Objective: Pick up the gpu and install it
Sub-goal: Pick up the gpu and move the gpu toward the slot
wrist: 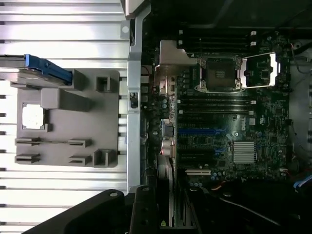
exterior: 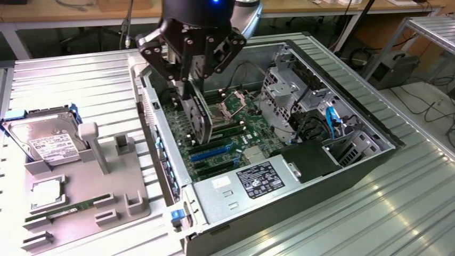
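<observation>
My gripper (exterior: pixel 192 79) hangs over the open computer case (exterior: pixel 160 154), shut on the gpu (exterior: pixel 200 118). The gpu is a thin dark card held on edge, its lower end in the air, well above the motherboard. In the wrist view the gpu (wrist: pixel 170 187) appears edge-on, with its silvery bracket side near the case's rear wall, between my dark fingers (wrist: pixel 144 212). The blue slot (wrist: pixel 200 131) lies further along the board from the card's edge. The card does not touch the board.
A grey fixture tray (exterior: pixel 131 186) on the exterior view's left holds a hard drive (exterior: pixel 46 141), a processor chip (exterior: pixel 46 194) and a green memory stick (exterior: pixel 64 212). Inside the case are the power supply (exterior: pixel 249 184), a drive cage (exterior: pixel 284 101) and cables (exterior: pixel 331 120).
</observation>
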`<state>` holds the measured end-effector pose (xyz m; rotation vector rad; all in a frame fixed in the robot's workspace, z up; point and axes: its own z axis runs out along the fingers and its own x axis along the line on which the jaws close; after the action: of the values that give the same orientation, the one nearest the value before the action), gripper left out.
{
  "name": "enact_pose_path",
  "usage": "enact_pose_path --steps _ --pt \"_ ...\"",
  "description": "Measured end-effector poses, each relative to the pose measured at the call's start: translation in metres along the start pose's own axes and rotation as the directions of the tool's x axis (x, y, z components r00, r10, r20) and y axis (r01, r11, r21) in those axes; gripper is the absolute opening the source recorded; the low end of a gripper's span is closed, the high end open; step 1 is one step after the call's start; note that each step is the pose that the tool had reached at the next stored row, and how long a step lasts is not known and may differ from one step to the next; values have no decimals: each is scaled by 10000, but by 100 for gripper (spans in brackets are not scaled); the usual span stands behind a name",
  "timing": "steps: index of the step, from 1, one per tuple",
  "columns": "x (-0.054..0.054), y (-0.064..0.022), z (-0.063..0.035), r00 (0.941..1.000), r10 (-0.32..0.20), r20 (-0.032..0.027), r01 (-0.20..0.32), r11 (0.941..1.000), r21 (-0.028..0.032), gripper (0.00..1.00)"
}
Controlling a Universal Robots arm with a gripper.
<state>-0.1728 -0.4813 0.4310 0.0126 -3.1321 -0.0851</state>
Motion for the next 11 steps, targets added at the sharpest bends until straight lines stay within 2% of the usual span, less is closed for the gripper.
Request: enact_pose_path --steps 7,11 --pt "-372 28 147 10000 2 -20 -2 10000 37 26" --pt "-708 79 281 10000 2 -34 -2 10000 56 26"
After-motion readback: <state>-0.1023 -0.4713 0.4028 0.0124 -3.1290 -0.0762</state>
